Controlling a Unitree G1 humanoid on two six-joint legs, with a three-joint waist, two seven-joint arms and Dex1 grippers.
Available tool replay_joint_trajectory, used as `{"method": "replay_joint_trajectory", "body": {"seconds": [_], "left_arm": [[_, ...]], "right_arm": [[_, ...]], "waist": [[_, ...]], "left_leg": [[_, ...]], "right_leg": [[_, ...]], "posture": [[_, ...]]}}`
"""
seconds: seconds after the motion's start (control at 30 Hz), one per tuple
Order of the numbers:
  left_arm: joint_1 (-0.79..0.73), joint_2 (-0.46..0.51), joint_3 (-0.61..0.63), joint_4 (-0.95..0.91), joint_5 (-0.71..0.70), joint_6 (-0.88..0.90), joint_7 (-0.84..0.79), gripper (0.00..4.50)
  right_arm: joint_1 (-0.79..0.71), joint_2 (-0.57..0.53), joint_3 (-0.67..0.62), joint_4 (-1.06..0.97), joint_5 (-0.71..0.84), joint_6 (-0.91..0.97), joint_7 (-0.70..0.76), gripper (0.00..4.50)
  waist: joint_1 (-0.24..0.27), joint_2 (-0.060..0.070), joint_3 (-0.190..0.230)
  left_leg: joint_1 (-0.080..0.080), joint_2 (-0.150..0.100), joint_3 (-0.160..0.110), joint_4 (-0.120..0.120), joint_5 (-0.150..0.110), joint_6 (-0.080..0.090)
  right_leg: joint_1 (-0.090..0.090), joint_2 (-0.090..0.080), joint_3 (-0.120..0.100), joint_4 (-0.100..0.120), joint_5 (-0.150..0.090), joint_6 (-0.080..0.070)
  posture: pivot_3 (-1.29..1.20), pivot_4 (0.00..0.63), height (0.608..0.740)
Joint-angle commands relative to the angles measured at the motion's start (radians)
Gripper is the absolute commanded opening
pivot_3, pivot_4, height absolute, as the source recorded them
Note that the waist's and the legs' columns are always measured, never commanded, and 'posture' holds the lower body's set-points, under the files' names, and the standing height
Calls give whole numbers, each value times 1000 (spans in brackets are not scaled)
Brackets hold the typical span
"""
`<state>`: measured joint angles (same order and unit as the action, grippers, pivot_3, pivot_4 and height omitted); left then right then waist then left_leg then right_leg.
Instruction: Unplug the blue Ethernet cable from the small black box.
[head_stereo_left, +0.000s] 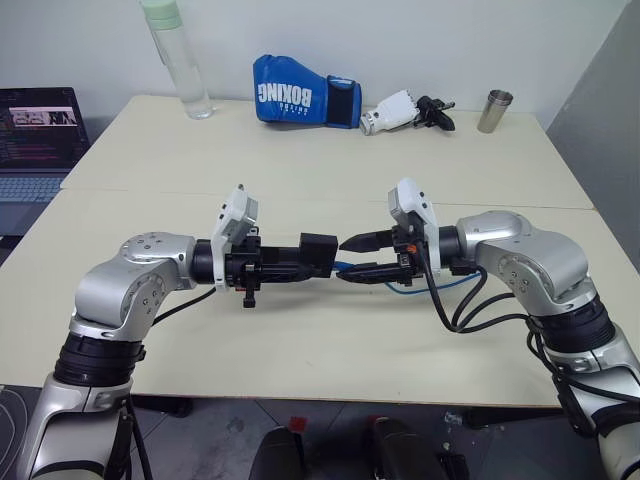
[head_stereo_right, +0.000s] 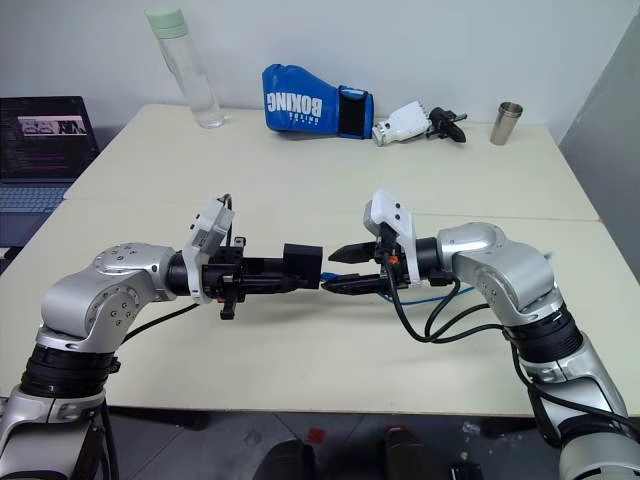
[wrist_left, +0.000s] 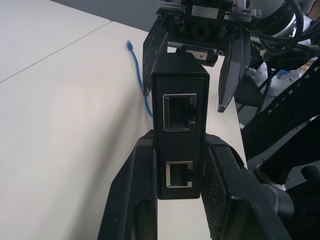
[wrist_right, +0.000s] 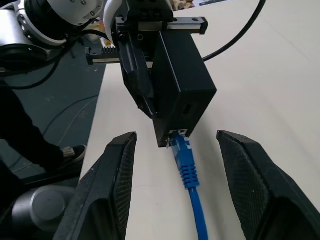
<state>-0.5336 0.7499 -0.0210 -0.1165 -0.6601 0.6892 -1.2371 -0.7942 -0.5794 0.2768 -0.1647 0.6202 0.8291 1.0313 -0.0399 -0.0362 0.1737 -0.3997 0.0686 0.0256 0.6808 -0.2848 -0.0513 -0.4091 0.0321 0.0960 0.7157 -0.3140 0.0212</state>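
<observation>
My left gripper (head_stereo_left: 308, 262) is shut on the small black box (head_stereo_left: 318, 250) and holds it level above the table, pointing at the other hand. In the left wrist view the box (wrist_left: 180, 145) shows two empty ports between my fingers (wrist_left: 132, 195). The blue Ethernet cable (wrist_right: 189, 172) has its clear plug in a port on the box's far end (wrist_right: 182, 95), facing my right gripper. It then trails over the table to a loose end (wrist_left: 129, 45). My right gripper (head_stereo_left: 342, 261) is open, one finger on each side of the plug, touching neither.
At the back of the beige table (head_stereo_left: 300, 170) stand a clear water bottle (head_stereo_left: 180, 60), a blue boxing glove (head_stereo_left: 300, 92), a white and black tool (head_stereo_left: 405, 110) and a metal cup (head_stereo_left: 494, 110). A laptop (head_stereo_left: 40, 140) sits off the left edge.
</observation>
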Motion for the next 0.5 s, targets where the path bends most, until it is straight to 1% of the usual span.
{"method": "replay_joint_trajectory", "body": {"seconds": [0.03, 0.5], "left_arm": [[3, 22, 30, -37, -4, -25, -17, 781], [10, 19, 28, -28, 5, -49, -25, 781]], "right_arm": [[-37, 16, -15, 8, 18, 24, 37, 2709], [-65, 66, 3, 71, -33, 27, 62, 2709]], "waist": [[-1, 0, 0], [-1, 0, 0]], "left_leg": [[0, 0, 0, 0, 0, 0], [0, 0, 0, 0, 0, 0]], "right_leg": [[0, 0, 0, 0, 0, 0], [-1, 0, 0, 0, 0, 0]], "posture": [[0, 150, 740], [0, 150, 740]]}}
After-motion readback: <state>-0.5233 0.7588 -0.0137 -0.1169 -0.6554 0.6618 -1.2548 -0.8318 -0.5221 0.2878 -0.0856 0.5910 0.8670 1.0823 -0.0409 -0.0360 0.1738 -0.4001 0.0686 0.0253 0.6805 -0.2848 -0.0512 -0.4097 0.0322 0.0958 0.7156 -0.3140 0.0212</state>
